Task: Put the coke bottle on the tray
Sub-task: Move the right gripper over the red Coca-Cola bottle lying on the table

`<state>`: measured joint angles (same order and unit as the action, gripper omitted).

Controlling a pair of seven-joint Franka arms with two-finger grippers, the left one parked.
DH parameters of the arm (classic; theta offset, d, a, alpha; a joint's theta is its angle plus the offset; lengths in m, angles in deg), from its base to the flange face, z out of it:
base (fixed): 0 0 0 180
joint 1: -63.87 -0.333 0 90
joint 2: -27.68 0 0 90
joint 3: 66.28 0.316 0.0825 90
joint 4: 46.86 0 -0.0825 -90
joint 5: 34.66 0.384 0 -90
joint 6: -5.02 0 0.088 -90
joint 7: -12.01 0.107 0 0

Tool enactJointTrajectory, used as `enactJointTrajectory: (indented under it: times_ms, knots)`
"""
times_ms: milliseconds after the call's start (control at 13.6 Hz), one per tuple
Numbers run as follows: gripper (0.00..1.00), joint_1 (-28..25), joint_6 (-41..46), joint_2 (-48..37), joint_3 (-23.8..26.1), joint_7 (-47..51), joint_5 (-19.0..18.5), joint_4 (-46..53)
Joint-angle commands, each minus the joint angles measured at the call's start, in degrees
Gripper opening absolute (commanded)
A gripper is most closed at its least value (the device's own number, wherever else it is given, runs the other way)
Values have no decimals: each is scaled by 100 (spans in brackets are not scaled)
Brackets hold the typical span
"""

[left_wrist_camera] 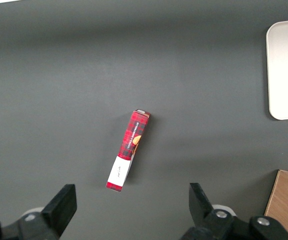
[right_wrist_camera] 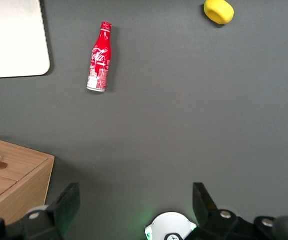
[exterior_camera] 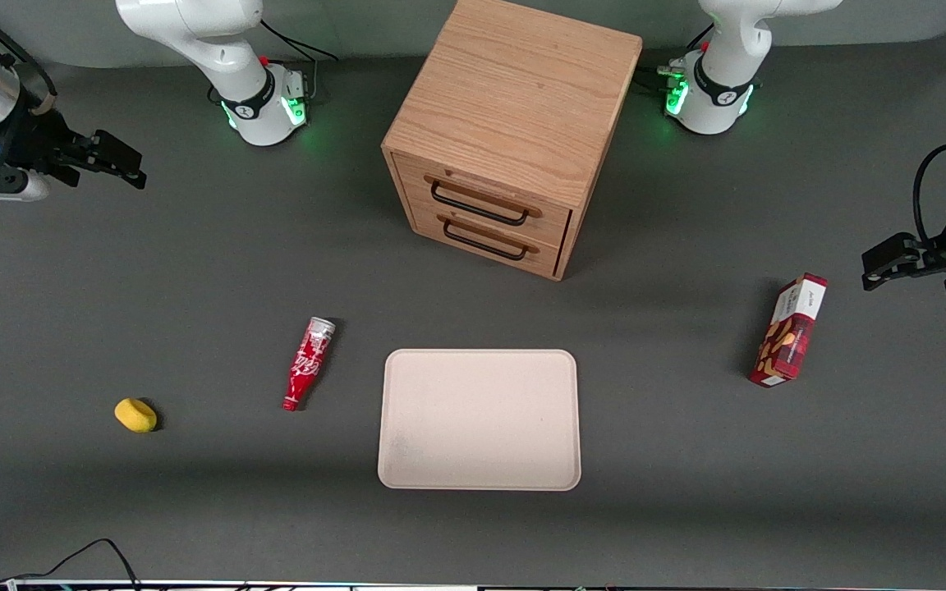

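dark grey table (exterior_camera: 194, 271). the coke bottle (exterior_camera: 306, 362) lay on its side just beside the tray (exterior_camera: 479, 419), not on it, cap end nearer the front camera. the gripper (exterior_camera: 116, 160), fingers spread and holding nothing, hung well apart from it toward the working arm's end. only the right wrist view showed the script lettering (right_wrist_camera: 99, 54).

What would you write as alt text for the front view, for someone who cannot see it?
A red coke bottle lies on its side on a dark table, apart from and beside a bare cream tray. The working arm's end effector hangs open near that arm's end of the table, holding nothing. A wooden drawer cabinet, a yellow lump and a snack box also stand around.
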<state>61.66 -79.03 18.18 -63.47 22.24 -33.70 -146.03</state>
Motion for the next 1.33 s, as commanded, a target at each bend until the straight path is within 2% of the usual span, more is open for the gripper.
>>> enactJointTrajectory:
  times_ms: [0,221,369,590,1033,1254]
  knots:
    - [100,45,187,229,-9,-74,185,284]
    - [100,-7,187,309,43,-31,212,294]
    - [100,-8,187,536,279,590,185,311]
    - [100,-8,82,1081,562,847,150,337]
    - [100,-8,-1015,1969,729,1621,150,197]
    - [100,-8,-2094,2032,931,2253,89,-486]
